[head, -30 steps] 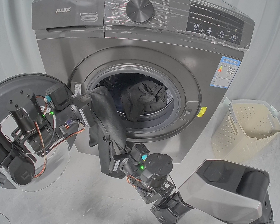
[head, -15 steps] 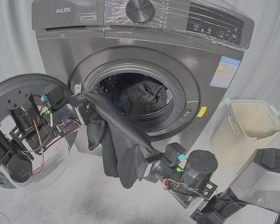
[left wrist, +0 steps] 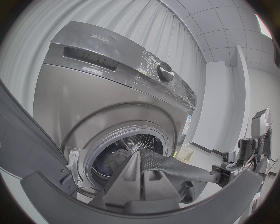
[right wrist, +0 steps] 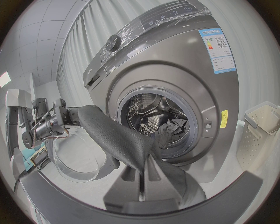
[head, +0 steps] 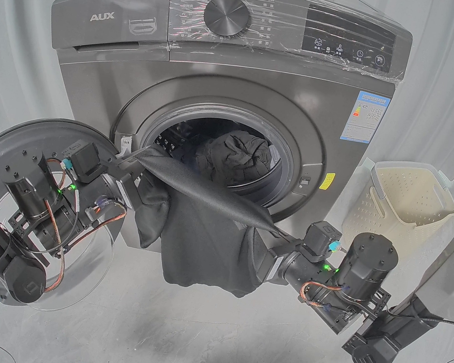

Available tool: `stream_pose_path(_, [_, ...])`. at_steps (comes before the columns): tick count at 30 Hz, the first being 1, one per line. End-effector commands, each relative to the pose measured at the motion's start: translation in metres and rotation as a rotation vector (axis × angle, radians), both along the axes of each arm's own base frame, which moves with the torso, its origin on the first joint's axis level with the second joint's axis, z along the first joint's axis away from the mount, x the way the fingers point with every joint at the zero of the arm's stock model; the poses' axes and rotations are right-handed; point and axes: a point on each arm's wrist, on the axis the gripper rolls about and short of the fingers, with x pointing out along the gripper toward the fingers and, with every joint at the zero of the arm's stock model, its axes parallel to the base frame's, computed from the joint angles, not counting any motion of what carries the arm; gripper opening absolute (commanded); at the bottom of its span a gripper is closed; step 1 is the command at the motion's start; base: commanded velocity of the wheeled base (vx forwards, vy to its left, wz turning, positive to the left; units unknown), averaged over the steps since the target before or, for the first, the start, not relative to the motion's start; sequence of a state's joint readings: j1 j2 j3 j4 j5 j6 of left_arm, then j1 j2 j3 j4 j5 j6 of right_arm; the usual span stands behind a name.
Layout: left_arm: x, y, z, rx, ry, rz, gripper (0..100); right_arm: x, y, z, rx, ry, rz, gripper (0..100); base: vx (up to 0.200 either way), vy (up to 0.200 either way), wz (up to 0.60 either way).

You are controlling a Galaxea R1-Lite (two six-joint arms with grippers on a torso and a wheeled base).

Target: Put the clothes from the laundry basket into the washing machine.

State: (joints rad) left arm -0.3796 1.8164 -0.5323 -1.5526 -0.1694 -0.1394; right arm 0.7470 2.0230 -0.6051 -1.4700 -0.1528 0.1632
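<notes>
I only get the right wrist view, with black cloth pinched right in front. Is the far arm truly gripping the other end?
Observer: Yes, the left gripper is shut on the cloth.
Operator: Is any of it inside the washer?
Observer: No; it is stretched across the front of the washer opening, the rest hanging below.
Operator: And the basket?
Observer: Seen from above, the basket looks empty.

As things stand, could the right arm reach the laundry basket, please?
Probably not yet: the right gripper and left gripper both clamp the dark garment; the laundry basket stands unblocked.
</notes>
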Motion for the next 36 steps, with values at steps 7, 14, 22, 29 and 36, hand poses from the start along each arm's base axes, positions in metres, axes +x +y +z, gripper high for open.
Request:
stream_pose_path(7, [-0.015,-0.02,0.001,0.002,-0.001,-0.075,0,0.048,0.01,-0.039,-0.042,0.034,-0.068,100,0.0,0.0,0.0])
stream_pose_path(14, [-0.021,-0.03,0.001,0.002,-0.001,-0.106,0,0.064,0.014,-0.068,-0.084,0.066,-0.091,100,0.0,0.0,0.0])
stream_pose_path(22, [-0.022,-0.032,0.0,0.003,0.001,-0.115,0,0.059,0.022,-0.078,-0.099,0.085,-0.068,100,0.0,0.0,0.0])
stream_pose_path(29, [-0.017,-0.033,-0.002,-0.001,0.008,-0.087,0,0.036,0.034,-0.091,-0.138,0.128,-0.008,100,0.0,0.0,0.0])
stream_pose_path(36, [-0.014,-0.033,-0.003,-0.003,0.011,-0.079,0,0.008,0.038,-0.099,-0.183,0.171,0.053,100,0.0,0.0,0.0])
